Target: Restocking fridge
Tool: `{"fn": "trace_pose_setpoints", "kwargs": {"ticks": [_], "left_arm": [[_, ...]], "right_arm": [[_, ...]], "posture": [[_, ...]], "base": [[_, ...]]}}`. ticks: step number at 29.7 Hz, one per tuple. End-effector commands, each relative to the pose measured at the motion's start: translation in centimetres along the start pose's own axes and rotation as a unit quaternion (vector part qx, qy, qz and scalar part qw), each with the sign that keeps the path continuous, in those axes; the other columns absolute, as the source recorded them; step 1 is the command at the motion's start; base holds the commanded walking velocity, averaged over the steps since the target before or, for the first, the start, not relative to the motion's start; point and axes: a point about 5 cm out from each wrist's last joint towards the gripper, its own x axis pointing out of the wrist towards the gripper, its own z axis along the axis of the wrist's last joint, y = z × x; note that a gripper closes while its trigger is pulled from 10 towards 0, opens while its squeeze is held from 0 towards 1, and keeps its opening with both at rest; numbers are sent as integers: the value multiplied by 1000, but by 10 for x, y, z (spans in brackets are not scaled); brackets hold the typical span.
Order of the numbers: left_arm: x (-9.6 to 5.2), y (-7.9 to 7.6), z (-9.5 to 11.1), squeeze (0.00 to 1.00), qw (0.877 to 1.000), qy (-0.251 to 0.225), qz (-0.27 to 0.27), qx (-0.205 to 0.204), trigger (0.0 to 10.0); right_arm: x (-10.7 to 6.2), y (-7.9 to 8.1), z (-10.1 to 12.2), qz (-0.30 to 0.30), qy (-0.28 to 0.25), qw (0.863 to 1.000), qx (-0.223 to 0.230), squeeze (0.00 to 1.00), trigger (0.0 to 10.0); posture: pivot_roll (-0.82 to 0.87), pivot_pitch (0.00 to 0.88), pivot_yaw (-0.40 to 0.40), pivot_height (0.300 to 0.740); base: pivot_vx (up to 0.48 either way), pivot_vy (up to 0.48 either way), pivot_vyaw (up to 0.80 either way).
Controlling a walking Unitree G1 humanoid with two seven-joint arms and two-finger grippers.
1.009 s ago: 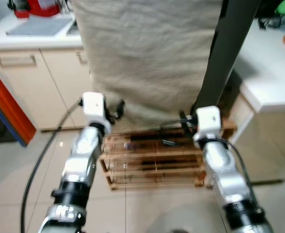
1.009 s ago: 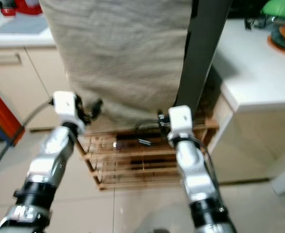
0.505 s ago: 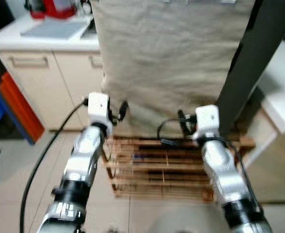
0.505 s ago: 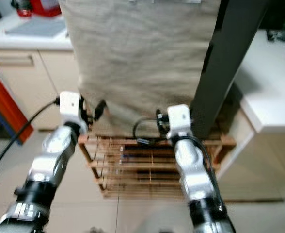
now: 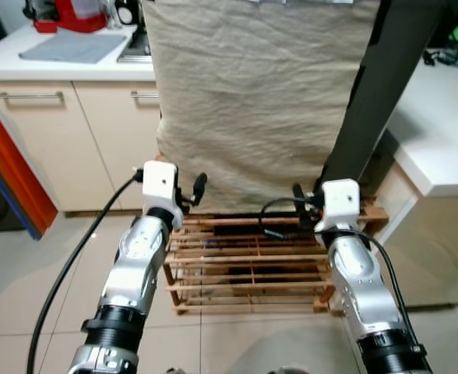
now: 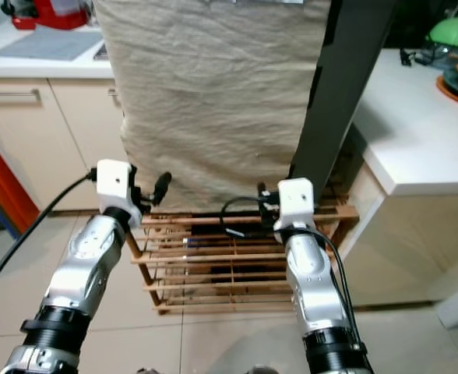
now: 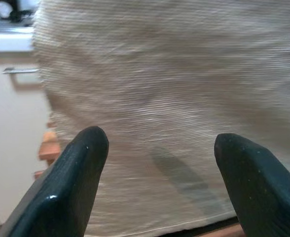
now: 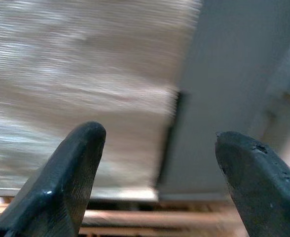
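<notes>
A tall unit draped in a wrinkled beige cloth [image 5: 252, 93] stands straight ahead, with a dark grey side panel [image 5: 369, 101] showing at its right edge. It rests on a low wooden slatted rack [image 5: 252, 265] on the tiled floor. Both silver arms are raised toward it at about the height of the cloth's lower hem. My left gripper [image 7: 160, 148] is open, facing the cloth, with nothing between its fingers. My right gripper [image 8: 160, 148] is also open and empty, pointing at the line where the cloth meets the grey panel.
Cream cabinets [image 5: 58, 125] with a white worktop and a red appliance [image 5: 73, 14] stand to the left. Orange and blue crates [image 5: 11, 171] sit at the far left. A white counter [image 5: 439, 132] juts in on the right. A black cable [image 5: 73, 257] trails from my left arm.
The whole picture has shifted and sharpened, so the camera moved. Both arms keep the same raised pose before the cloth, and both grippers stay open.
</notes>
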Motion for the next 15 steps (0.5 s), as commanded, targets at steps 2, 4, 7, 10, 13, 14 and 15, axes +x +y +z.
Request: {"fn": "trace_pose_setpoints", "kwargs": {"ticks": [2,4,7,10,13,14,15], "left_arm": [[-21,3,0,0,1000,-4,-15,-14,10000],[-28,4,-2,0,1000,-1,-14,-19,10000],[-34,6,1,0,1000,-5,-4,-25,10000],[-27,3,4,0,999,-15,-6,-28,10000],[-23,-3,9,0,999,-25,-21,-37,10000],[-23,-5,10,0,998,-26,-32,-39,10000],[-23,-5,10,0,998,-26,-32,-39,10000]], "right_arm": [[-17,-23,-11,-45,21,999,6,4,10000],[-23,-28,-16,-50,30,998,3,0,10000],[-32,-33,-25,-51,45,998,-11,12,10000],[-29,-31,-24,-47,41,998,-12,20,10000],[-25,-29,-16,-45,25,998,-20,20,10000],[-24,-29,-15,-46,21,998,-21,20,10000],[-24,-29,-15,-46,21,998,-21,20,10000]], "posture": [[-168,0,21,740],[-169,0,23,740],[-164,0,13,740],[-163,0,10,740],[-165,0,13,740],[-165,0,13,740],[-165,0,13,740]], "base": [[0,0,-788],[0,0,-788],[0,0,-788],[0,0,-785],[0,0,-781],[0,0,-781],[0,0,-781]]}}
